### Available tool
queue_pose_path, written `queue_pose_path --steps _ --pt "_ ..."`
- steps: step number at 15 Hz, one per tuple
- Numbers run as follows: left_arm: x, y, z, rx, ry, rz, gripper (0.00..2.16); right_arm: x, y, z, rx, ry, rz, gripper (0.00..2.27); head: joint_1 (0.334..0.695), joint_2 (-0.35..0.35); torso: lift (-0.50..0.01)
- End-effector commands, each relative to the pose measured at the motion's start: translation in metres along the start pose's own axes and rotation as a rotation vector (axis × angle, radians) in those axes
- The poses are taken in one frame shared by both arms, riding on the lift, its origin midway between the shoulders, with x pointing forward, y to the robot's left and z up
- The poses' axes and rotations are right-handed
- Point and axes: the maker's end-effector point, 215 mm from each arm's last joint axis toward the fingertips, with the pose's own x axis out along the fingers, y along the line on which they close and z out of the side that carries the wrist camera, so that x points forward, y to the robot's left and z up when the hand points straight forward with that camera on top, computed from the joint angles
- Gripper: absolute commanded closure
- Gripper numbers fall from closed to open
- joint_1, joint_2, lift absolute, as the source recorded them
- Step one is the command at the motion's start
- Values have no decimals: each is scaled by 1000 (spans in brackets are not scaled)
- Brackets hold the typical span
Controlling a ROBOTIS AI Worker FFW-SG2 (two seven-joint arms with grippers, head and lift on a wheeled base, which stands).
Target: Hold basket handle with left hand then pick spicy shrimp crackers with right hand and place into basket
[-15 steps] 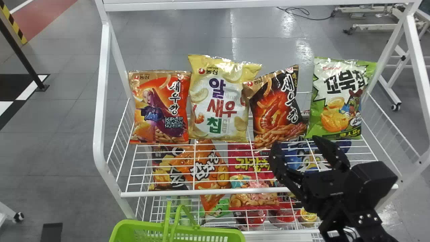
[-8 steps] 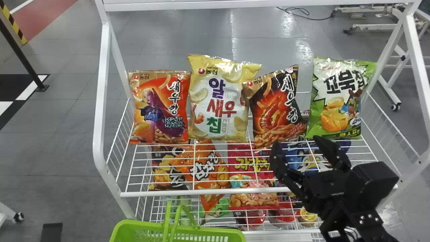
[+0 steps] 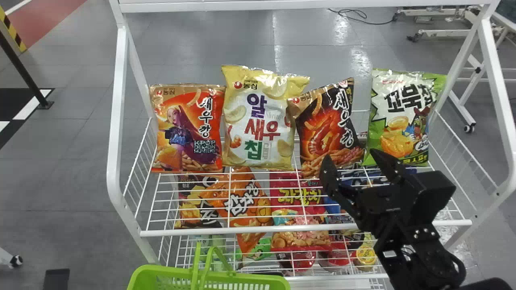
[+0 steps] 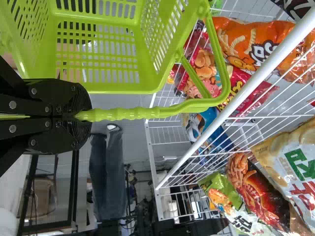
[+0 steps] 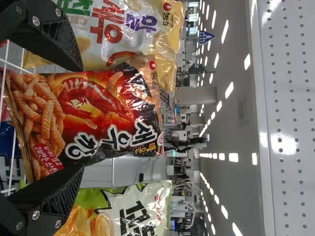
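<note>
Three large white characters [image 3: 342, 100] on spicy shrimp crackers [image 3: 322, 135]

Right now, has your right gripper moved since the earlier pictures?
Yes, the right gripper now reaches farther past the white front bar, toward the spicy shrimp crackers.

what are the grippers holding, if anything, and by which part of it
The left gripper holds the basket handle by its wavy grip section. The right gripper holds nothing; its open fingers face the spicy shrimp crackers.
</note>
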Motion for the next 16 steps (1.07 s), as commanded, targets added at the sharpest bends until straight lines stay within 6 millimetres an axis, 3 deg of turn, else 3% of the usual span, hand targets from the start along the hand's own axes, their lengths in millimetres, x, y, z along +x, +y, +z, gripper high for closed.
queue_pose_path --steps 1,8,11,16 --pt "0 2 0 0 1 6 1889 20 -6 2 -11 -6 -5 120 695 18 -37" --pt "6 3 2 9 6 18 1892 63 -12 0 -10 9 21 120 695 17 -37" --pt "7 6 4 3 5 21 1889 78 -16 -9 2 29 35 120 695 16 -37" --pt "11 10 8 -8 4 18 1889 96 -17 -6 32 40 87 124 695 21 -37"
